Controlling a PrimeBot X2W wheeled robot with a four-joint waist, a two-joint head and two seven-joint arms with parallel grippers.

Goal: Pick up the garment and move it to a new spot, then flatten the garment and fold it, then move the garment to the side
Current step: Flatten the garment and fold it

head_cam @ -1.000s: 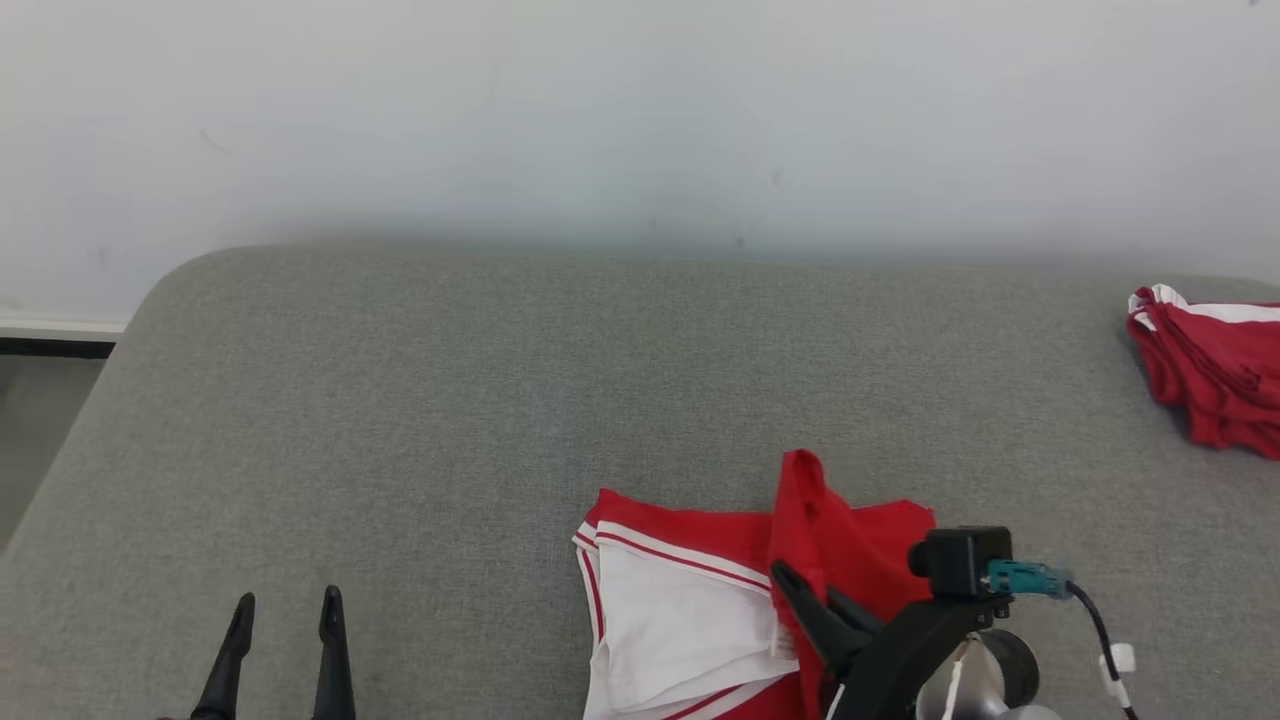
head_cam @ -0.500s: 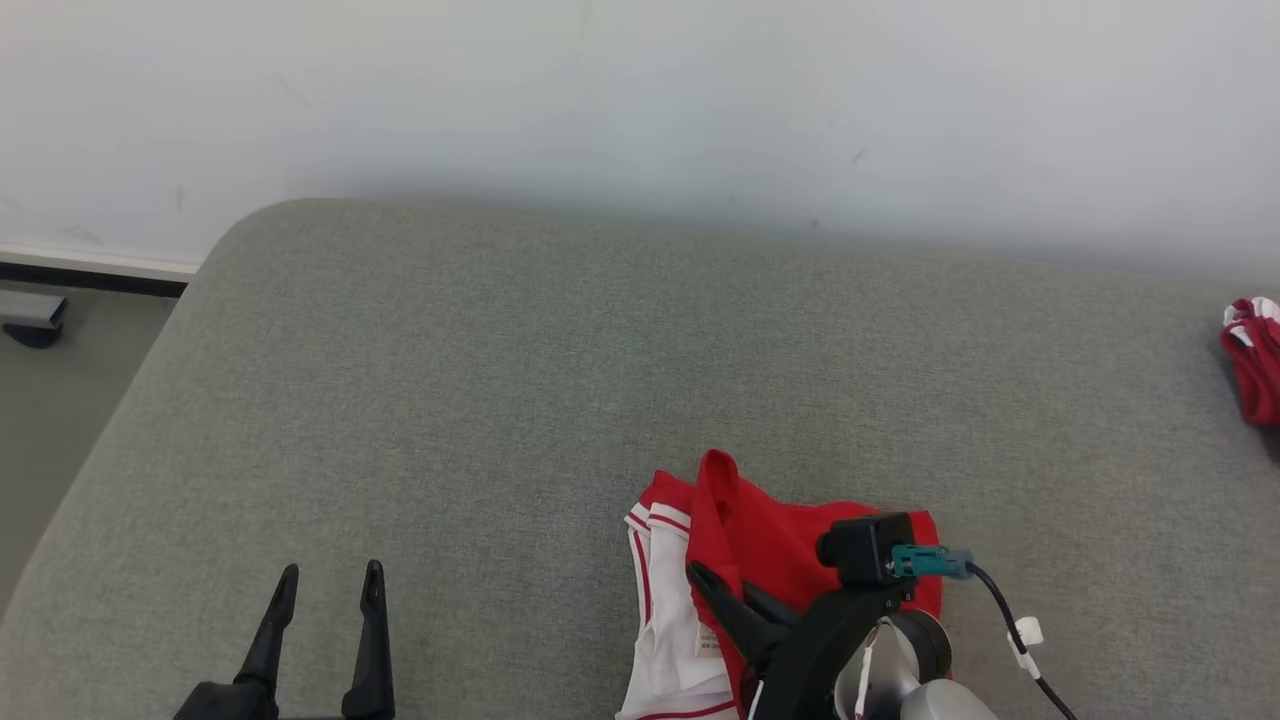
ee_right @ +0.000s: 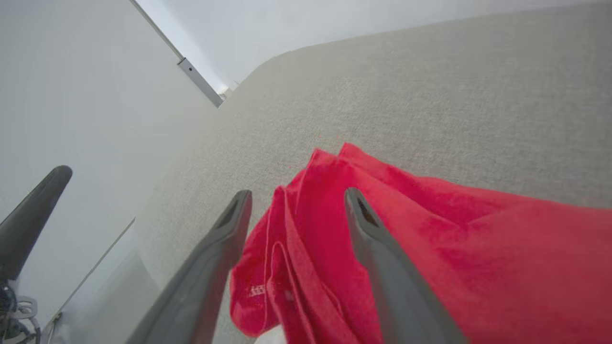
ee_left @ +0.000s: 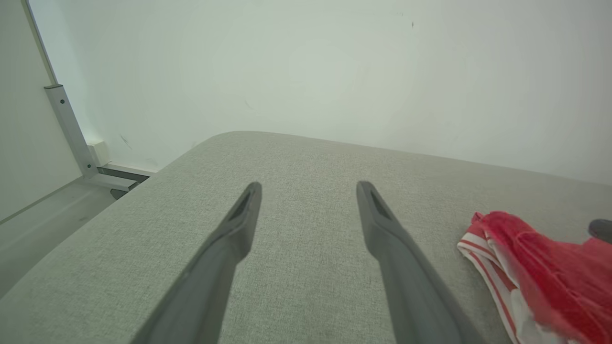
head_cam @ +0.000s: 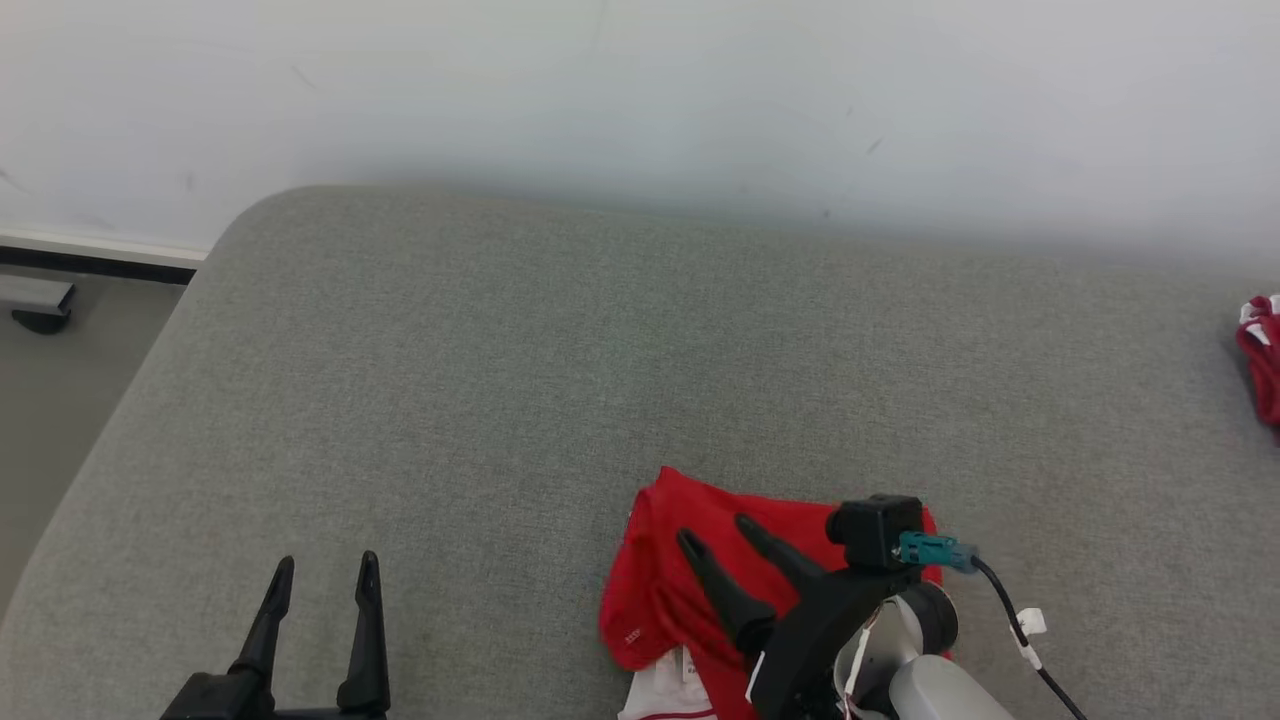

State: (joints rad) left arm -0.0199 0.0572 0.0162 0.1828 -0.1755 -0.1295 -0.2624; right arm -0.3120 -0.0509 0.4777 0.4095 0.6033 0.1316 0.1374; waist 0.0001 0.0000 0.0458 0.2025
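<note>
The garment [head_cam: 665, 590] is a red piece with white striped trim, lying crumpled on the grey cushion [head_cam: 560, 380] near its front edge. A red fold covers most of the white part. My right gripper [head_cam: 717, 532] hovers just over it, open, with the fabric lying loose beneath its spread fingers. In the right wrist view the right gripper [ee_right: 297, 193] shows the red garment [ee_right: 430, 229] under and between the jaws, not pinched. My left gripper [head_cam: 327, 562] stands open at the front left over bare cushion. The left wrist view shows the left gripper [ee_left: 308, 186] open, with the garment [ee_left: 540, 267] off to its right.
Another red and white cloth pile [head_cam: 1262, 360] lies at the cushion's far right edge. A pale wall [head_cam: 640, 90] runs behind the cushion. The cushion's rounded left corner drops to the floor [head_cam: 50, 400], where a metal rail foot [head_cam: 35, 300] stands.
My right gripper has opened and let go of the raised red fold, which has dropped flat over the white part. The camera has shifted, so the whole picture has slid.
</note>
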